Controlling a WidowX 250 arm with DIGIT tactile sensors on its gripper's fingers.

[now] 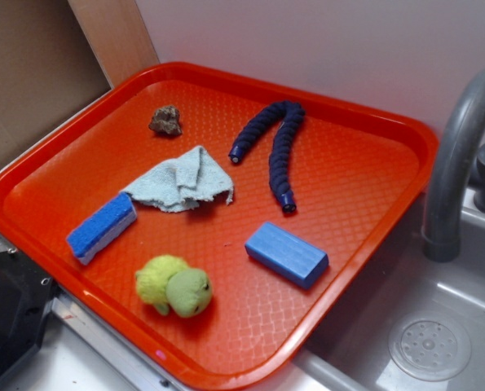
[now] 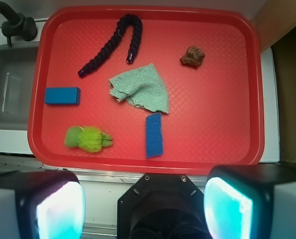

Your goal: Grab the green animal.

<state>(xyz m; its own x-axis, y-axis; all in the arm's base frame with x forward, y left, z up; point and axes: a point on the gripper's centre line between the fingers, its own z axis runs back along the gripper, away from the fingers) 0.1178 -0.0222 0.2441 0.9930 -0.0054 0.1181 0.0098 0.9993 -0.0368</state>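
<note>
1. Pincer (image 2: 145,206) hangs wide open and empty, high above the tray's (image 2: 207,149) near edge.
2. Green animal (image 2: 87,138) lies near the tray's front corner, well off to one side.
3. Soft fuzz may squash and slip out.
4. Coming down off-centre could strike the rim.

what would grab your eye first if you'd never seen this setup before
The bright orange-red tray fills most of the scene, sitting beside a steel sink. On it, the fuzzy lime-green toy stands out near the front edge, with a dark blue braided rope curled toward the back. In the wrist view the open pincer sits off the near edge of the tray, its two glowing pads apart and touching nothing.
</note>
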